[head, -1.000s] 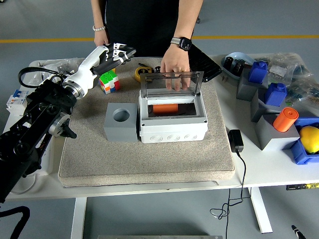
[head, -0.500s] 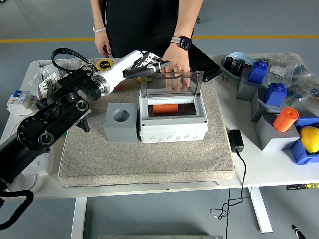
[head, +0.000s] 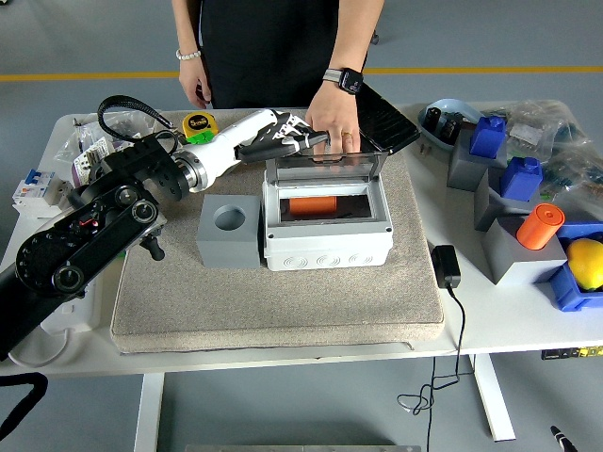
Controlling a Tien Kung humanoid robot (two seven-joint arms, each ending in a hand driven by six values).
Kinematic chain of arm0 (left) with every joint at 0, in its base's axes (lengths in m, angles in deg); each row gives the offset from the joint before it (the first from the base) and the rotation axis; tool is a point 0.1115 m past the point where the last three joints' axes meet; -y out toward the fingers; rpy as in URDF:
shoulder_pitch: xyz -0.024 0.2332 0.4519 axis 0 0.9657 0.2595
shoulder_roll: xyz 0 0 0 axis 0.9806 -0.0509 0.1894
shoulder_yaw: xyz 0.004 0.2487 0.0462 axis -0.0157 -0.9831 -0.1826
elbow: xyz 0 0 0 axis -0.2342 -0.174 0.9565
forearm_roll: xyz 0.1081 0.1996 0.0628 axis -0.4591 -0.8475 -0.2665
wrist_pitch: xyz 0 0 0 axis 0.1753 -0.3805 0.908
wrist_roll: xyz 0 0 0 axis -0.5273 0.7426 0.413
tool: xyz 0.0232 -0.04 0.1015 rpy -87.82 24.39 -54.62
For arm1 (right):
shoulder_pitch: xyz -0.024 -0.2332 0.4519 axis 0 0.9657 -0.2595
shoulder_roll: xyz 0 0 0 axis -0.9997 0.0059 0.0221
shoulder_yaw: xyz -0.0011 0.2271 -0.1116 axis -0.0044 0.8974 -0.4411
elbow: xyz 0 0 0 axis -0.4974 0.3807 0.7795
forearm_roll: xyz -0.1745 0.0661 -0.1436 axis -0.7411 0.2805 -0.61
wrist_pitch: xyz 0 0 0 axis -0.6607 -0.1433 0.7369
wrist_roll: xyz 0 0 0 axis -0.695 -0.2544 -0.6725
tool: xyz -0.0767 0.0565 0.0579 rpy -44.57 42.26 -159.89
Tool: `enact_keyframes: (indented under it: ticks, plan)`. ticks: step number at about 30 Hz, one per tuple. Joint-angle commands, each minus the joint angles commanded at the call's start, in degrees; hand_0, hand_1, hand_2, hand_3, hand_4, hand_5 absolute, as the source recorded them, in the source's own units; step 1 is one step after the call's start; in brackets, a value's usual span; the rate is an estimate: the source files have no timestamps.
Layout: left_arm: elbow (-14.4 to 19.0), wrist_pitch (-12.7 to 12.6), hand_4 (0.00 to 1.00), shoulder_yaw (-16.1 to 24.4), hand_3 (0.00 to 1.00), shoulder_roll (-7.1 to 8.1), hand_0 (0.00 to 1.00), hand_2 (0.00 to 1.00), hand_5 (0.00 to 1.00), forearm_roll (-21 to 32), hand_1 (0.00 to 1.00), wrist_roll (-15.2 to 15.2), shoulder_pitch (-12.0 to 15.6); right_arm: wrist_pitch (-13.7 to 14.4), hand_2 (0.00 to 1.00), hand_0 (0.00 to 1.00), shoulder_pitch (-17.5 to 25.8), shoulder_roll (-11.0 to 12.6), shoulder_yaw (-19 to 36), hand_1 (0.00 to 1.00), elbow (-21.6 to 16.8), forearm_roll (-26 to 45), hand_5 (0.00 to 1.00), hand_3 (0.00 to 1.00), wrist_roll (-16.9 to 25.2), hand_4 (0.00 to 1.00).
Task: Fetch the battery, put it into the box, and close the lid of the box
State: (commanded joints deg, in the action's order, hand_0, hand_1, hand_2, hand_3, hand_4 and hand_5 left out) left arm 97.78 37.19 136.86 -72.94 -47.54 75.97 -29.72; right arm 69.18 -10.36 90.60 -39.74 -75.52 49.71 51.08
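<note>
Box (head: pixel 327 229) on the mat (head: pixel 283 292) mid-table, battery (head: pixel 312 204) inside it, block (head: pixel 229 231) just left of it, left hand (head: pixel 278 137) behind its raised lid (head: pixel 325 166)

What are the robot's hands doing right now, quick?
Left hand: at the top edge of the box's raised clear lid; whether it grips cannot be told.
Right hand: not in view.

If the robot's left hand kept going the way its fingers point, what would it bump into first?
Probably the person's hand resting on the open lid. The left hand points right along the lid's top edge, fingertips almost there, though depth is hard to judge.
</note>
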Motion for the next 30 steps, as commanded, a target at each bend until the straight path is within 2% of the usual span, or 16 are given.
enact_keyframes:
  ticks: [8,15,19,25,26,28,30]
  plan:
    - [0.98,-0.01,0.998,-1.95,0.711,0.07,0.366,0.645,0.820,1.17,0.580,-0.39,1.67,0.01,0.654,0.727,0.04,0.02,0.05,0.665,-0.01,0.01,0.613,0.599,-0.09,0.998]
    - [-0.19,-0.15,0.998,-3.66,0.707,-1.16,0.356,0.637,0.802,2.79,0.572,-0.41,2.65,0.05,0.654,0.726,0.00,-0.05,-0.16,0.665,-0.03,0.05,0.614,0.599,0.04,0.998]
    - [0.65,-0.99,0.998,-2.58,0.707,-1.43,0.356,0.637,0.802,4.64,0.572,0.46,3.62,0.10,0.654,0.726,-0.05,-0.06,-0.14,0.665,-0.06,-0.05,0.614,0.599,0.11,0.998]
    - [1.22,-4.98,0.998,3.84,0.702,-1.81,0.365,0.641,0.786,16.21,0.588,5.90,6.93,0.09,0.654,0.725,-0.11,-0.08,-0.16,0.665,-0.02,0.01,0.614,0.599,0.12,0.998]
    - [1.14,-5.54,0.998,5.75,0.704,-1.81,0.440,0.645,0.764,19.31,0.626,6.78,7.78,0.07,0.654,0.725,-0.12,-0.07,-0.16,0.666,-0.02,0.02,0.614,0.599,0.11,0.998]
    - [0.96,-6.00,0.998,7.70,0.704,-1.77,0.440,0.645,0.764,22.94,0.626,7.46,8.66,0.04,0.654,0.725,-0.11,-0.08,-0.22,0.666,0.00,0.09,0.614,0.599,0.10,0.998]
    - [0.50,-6.86,0.998,11.49,0.704,-1.51,0.440,0.645,0.764,28.16,0.626,8.40,10.46,-0.06,0.654,0.725,-0.12,-0.12,-0.53,0.666,0.07,0.35,0.614,0.599,0.02,0.998]
